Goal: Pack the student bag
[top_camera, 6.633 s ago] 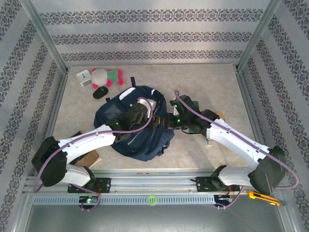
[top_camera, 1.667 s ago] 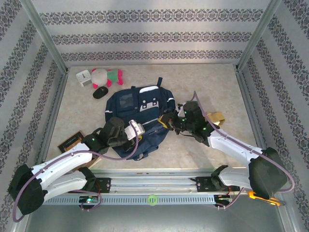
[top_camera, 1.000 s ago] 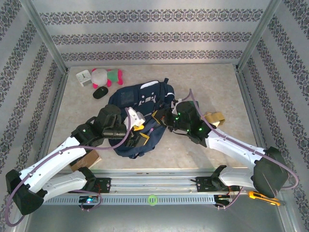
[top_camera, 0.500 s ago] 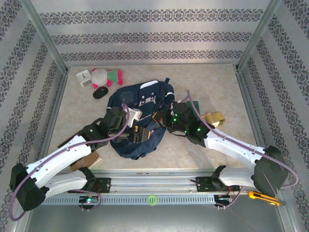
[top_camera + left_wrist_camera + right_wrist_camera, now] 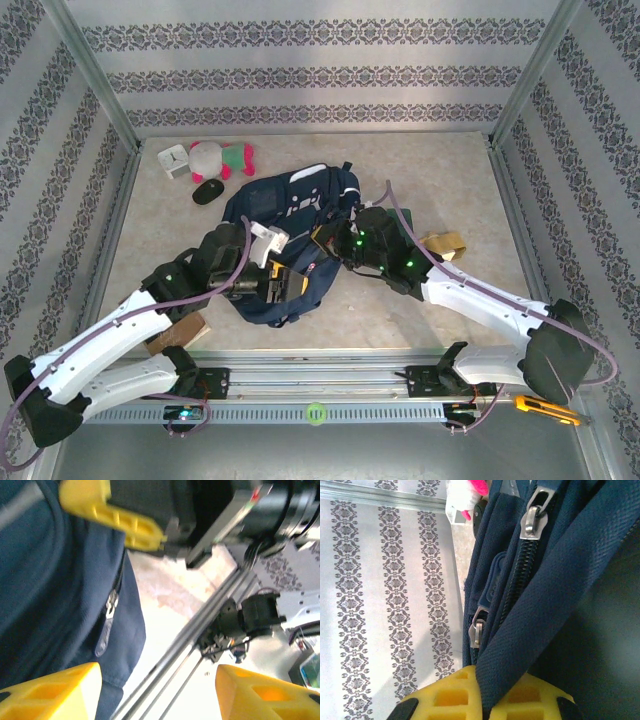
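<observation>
Toward the left of the table, the left gripper [image 5: 157,692] hangs with its yellow fingers spread wide, holding nothing, beside a zip pocket. At centre lies the student bag [image 5: 290,205], navy and bunched. On its right edge, the right gripper [image 5: 487,695] is clamped on a navy fabric band. That narrow fold could slip free, and the bag would slump.

Robotics test cell, laboratory type. Evidence: aluminium frame posts [image 5: 100,85] enclose a pale marbled worktop [image 5: 430,170]. Patterned wallpaper panels [image 5: 320,75] stand in as mock walls. The left arm [image 5: 120,330] and right arm [image 5: 480,295] are bolted to a slotted mounting rail [image 5: 320,380] at the near edge.
</observation>
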Tool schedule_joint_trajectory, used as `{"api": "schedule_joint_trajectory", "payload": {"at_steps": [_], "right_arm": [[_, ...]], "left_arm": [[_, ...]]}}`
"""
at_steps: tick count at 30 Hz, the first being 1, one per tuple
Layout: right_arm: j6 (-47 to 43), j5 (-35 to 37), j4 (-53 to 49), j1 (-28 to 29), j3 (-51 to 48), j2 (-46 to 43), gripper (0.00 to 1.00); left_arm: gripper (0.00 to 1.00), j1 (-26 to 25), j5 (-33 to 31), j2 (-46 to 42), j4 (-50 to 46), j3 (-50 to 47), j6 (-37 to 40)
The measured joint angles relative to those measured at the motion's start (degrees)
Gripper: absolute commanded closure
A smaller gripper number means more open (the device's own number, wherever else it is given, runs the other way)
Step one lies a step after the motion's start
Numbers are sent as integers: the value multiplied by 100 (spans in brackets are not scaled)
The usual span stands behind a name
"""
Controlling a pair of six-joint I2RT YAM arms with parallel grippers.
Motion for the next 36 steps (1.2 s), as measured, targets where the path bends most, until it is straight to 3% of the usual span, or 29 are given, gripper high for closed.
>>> {"api": "schedule_joint_trajectory", "payload": {"at_steps": [13, 25, 31, 34, 36], "right_arm": [[-15, 61, -11, 24, 4, 22, 100], [-39, 225, -37, 50, 92, 66, 100], [-39, 238, -44, 68, 131, 66, 100], [-42, 267, -37, 101, 160, 79, 100], [-42, 297, -22, 116, 179, 92, 100]], "left_arm": [[43, -46, -317, 428, 243, -463, -391], [58, -234, -332, 909, 1049, -507, -715], [60, -297, -575, 933, 1182, -490, -807], [69, -304, -774, 933, 1189, -490, -907], [83, -304, -927, 933, 1191, -490, -968]]}}
